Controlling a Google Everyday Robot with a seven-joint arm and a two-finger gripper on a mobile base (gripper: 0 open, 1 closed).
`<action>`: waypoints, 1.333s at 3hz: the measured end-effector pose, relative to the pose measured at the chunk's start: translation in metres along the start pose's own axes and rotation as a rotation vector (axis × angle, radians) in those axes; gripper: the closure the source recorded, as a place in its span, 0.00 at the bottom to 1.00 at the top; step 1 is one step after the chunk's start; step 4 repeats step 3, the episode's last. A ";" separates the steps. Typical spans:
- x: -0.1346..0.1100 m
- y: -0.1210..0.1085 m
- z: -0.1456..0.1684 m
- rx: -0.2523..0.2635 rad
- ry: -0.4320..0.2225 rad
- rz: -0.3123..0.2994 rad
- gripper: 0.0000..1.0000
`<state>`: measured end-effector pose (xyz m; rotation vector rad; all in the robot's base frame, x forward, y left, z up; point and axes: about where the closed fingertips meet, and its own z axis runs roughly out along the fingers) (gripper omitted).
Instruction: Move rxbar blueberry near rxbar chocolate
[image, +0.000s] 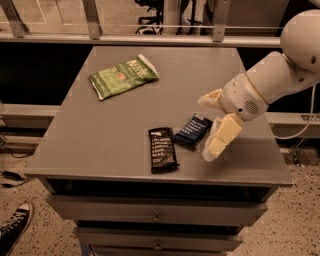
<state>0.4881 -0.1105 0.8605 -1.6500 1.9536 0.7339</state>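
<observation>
The rxbar blueberry (193, 130), a small navy-blue bar with white lettering, lies flat on the grey table (105, 135), just right of the rxbar chocolate (162, 149), a black glossy bar near the front edge. The two bars are almost touching at their near corners. My gripper (208, 126) is open and empty, just right of the blue bar. One cream finger (210, 98) points to the left, the other (220, 138) hangs down toward the front.
A green chip bag (123, 76) lies at the back left of the table. Drawers (157, 217) sit under the table front. A railing runs behind the table. A shoe (12, 227) is on the floor at lower left.
</observation>
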 end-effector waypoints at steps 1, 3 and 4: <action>0.009 -0.024 -0.031 0.113 -0.044 0.004 0.00; 0.019 -0.060 -0.092 0.306 -0.139 -0.011 0.00; 0.019 -0.060 -0.092 0.306 -0.139 -0.011 0.00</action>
